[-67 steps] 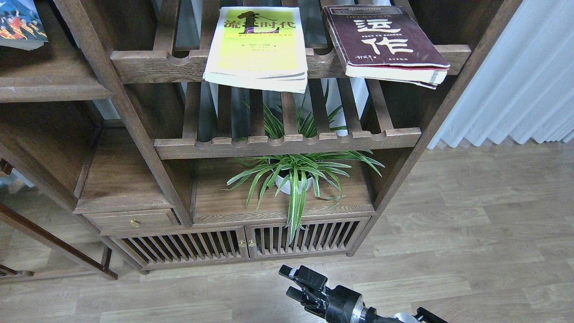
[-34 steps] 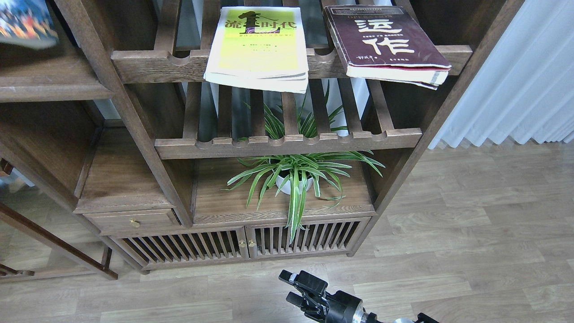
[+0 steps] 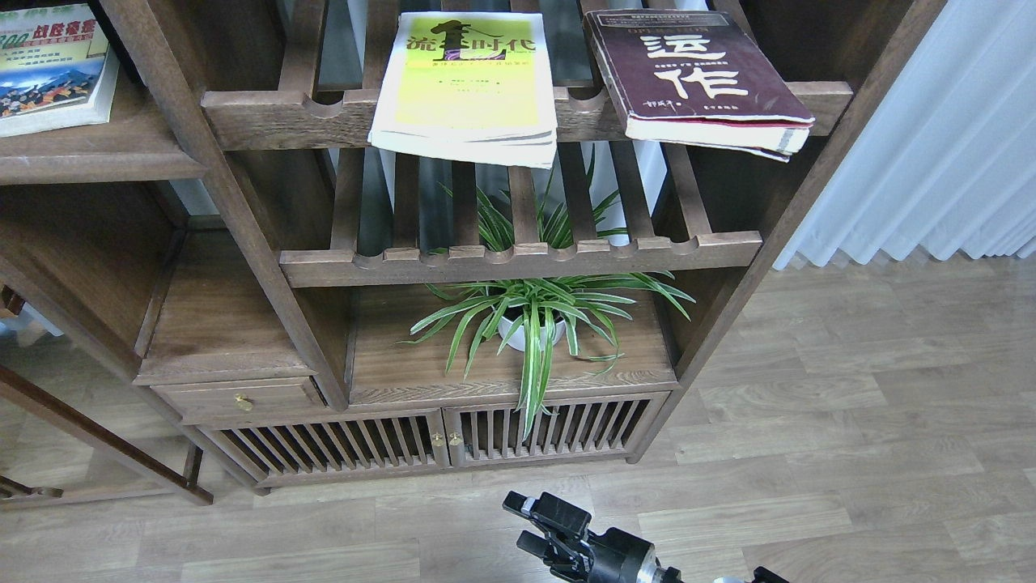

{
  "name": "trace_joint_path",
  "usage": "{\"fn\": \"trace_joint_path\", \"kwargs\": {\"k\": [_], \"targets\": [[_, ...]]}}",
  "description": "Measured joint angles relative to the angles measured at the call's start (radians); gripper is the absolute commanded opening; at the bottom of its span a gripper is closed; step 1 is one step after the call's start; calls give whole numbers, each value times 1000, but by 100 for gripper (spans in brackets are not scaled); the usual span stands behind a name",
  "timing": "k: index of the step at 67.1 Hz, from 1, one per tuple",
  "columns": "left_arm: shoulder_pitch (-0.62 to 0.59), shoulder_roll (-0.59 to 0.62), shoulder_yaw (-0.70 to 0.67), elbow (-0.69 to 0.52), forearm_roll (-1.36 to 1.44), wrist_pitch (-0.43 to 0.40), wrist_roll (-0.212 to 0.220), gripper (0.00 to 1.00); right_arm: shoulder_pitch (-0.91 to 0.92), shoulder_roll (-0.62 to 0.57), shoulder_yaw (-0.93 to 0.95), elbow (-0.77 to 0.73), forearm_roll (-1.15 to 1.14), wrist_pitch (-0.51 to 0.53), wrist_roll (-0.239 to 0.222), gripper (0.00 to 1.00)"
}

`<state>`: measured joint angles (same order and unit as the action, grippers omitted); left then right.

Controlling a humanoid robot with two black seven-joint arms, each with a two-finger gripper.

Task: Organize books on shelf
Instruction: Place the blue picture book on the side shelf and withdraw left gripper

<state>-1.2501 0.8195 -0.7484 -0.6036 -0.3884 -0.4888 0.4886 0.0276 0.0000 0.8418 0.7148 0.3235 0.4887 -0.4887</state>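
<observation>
The large yellow-and-white book (image 3: 469, 81) lies flat on the upper slatted rack, its front edge hanging over the rail. To its right, the thick maroon book (image 3: 696, 77) lies flat on the same rack and also overhangs. At the top left, the white-green "300" book (image 3: 48, 69) lies on the solid dark-brown plank shelf (image 3: 105, 158). My right gripper (image 3: 516, 523) is at the bottom centre, low over the floor and far below the books. Its two fingers are apart with nothing between them. My left gripper is out of view.
A potted spider plant (image 3: 530, 320) stands on the cabinet top under the lower slatted rack (image 3: 518, 257). Slatted cabinet doors (image 3: 437, 441) and a small drawer (image 3: 243, 398) are below. White curtains (image 3: 931, 138) hang at the right over wood flooring.
The white-green book has shifted right and forward on the plank shelf, so its title now shows. My right gripper has sunk slightly lower in the view.
</observation>
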Motion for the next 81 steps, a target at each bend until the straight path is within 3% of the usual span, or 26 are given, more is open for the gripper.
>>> {"fn": "trace_joint_path", "kwargs": {"k": [24, 59, 69, 75, 81], "targets": [[7, 76, 14, -184, 78, 0, 0, 99, 0, 0, 2, 0, 0, 0, 0, 100], [8, 407, 176, -464, 84, 0, 0, 99, 0, 0, -2, 0, 0, 0, 0, 100], [9, 549, 276, -554, 82, 0, 0, 99, 0, 0, -3, 0, 0, 0, 0, 100], [9, 697, 412, -636, 80, 0, 0, 99, 0, 0, -1, 0, 0, 0, 0, 100], [9, 759, 495, -669, 79, 0, 0, 99, 0, 0, 0, 0, 0, 0, 0, 100]]}}
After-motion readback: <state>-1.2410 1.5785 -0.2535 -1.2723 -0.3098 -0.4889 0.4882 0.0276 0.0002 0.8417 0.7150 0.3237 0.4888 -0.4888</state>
